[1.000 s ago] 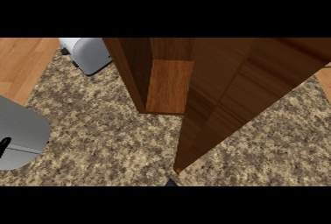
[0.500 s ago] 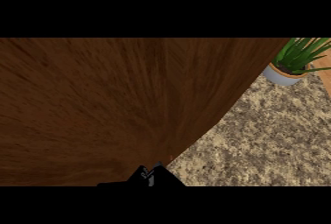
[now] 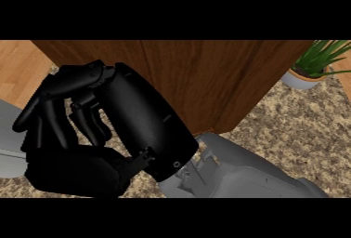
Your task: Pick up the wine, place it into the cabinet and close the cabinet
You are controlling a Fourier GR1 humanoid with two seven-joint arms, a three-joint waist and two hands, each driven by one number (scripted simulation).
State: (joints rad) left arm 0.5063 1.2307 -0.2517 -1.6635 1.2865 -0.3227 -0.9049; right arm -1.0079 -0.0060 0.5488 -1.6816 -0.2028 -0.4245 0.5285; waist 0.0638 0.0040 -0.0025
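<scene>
Nearest, a big black hand [image 3: 116, 135] on its grey forearm [image 3: 240, 179] rises before the cabinet [image 3: 205, 79], fingers [image 3: 51, 116] curled with nothing visibly in them. No wine shows; I judge it inside, the door apparently shut. Speckled rug [image 3: 295, 135] runs right of the cabinet to a potted plant [image 3: 315, 65].

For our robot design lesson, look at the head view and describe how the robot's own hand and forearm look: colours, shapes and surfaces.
The hand is glossy black, with a broad, smooth, rounded shell and thick, segmented fingers. It joins a light grey forearm with a smooth, rounded shell at the wrist. No cables, markings or sleeves show.
</scene>
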